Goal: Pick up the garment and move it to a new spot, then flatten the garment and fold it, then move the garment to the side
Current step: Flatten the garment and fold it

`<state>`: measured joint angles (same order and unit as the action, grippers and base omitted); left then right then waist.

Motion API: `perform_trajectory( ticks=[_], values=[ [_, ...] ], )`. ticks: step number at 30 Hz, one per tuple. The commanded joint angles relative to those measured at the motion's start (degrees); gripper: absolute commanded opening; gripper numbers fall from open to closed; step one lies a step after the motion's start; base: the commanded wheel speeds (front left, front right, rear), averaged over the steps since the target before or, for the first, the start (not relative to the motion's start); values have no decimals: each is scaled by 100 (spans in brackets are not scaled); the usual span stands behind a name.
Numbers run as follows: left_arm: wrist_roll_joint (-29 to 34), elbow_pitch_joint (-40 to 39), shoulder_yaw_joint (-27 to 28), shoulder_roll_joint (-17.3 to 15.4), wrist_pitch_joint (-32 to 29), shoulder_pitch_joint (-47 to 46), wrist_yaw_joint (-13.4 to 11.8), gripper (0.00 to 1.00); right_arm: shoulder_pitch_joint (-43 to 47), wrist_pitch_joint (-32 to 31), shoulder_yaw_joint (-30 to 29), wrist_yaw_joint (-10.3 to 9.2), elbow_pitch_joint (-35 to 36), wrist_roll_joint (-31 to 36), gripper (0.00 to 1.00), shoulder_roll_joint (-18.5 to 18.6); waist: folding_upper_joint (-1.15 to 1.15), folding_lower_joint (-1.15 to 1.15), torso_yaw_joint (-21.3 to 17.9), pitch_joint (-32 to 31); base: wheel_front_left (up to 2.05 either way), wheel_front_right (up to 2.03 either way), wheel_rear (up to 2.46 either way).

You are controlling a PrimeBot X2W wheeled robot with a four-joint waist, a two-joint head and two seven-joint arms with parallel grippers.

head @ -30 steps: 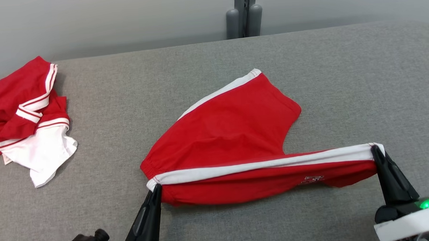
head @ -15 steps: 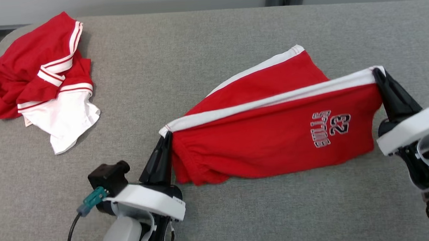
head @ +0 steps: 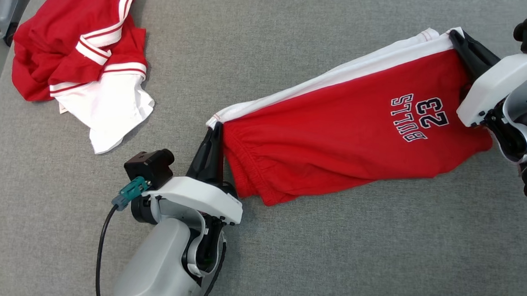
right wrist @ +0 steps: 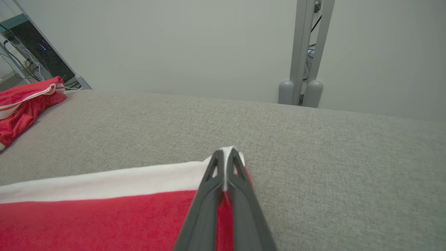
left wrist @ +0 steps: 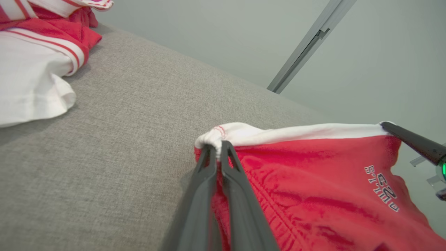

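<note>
Nearest me, the left gripper [head: 214, 135] has its fingers pinched together on the waistband corner of the red shorts [head: 335, 135]. Further over, the right gripper [head: 457, 38] has its fingers clamped on the white-striped hem corner, so the garment hangs stretched between them, its lower edge seemingly resting on the grey desk [head: 323, 253]. I'd judge this the fold step: next, both arms should lower together and release evenly, well short of the crumpled red-and-white garment [head: 82, 53] at the far left.

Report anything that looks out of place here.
Only the second red and white garment: it lies crumpled in a heap near the left corner of the table. The shorts are stretched between the left gripper and right gripper, undamaged.
</note>
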<state>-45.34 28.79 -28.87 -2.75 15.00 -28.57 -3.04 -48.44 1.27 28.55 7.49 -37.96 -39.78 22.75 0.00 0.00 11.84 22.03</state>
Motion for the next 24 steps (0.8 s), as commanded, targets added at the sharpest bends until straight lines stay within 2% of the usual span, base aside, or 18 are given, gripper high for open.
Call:
perform_trajectory(
  ticks=[1,8,15,16,17,18,19,20,21,24],
  values=[
    [-39,30,-48,-28,25,-159,-28,0,-134,-7,79,1,-139,-52,0,50,0,0,89,91,0,0,0],
    [-235,99,-402,-28,23,-483,-156,0,-854,73,523,1,-1130,-362,0,3,0,0,219,249,0,0,0],
    [-198,1,-745,-27,19,-540,-252,0,-1266,199,969,1,-1803,-515,0,12,0,0,337,265,0,0,0],
    [-199,-8,-775,-27,19,-515,-263,0,-1297,228,1016,1,-1865,-546,29,5,0,0,339,249,0,0,0],
    [-197,-5,-803,-29,19,-484,-276,0,-1315,263,1059,1,-1923,-567,41,-14,0,0,339,228,0,0,0],
    [-188,11,-836,-29,19,-454,-305,32,-1331,298,1110,1,-1970,-596,90,-30,0,0,336,202,0,0,0],
    [-186,18,-853,-29,19,-430,-312,42,-1342,327,1165,1,-2003,-621,100,-28,0,0,331,177,0,0,0],
    [-156,29,-889,-29,20,-417,-309,83,-1352,354,1230,1,-2031,-641,100,-27,0,0,323,151,0,0,0],
    [-98,41,-923,-26,20,-408,-314,100,-1355,381,1303,1,-2055,-648,100,-17,0,0,314,121,0,0,0],
    [130,-33,-870,-60,20,-337,-320,100,-1390,466,1571,1,-2031,-760,100,34,0,0,262,5,0,0,0]
  ],
)
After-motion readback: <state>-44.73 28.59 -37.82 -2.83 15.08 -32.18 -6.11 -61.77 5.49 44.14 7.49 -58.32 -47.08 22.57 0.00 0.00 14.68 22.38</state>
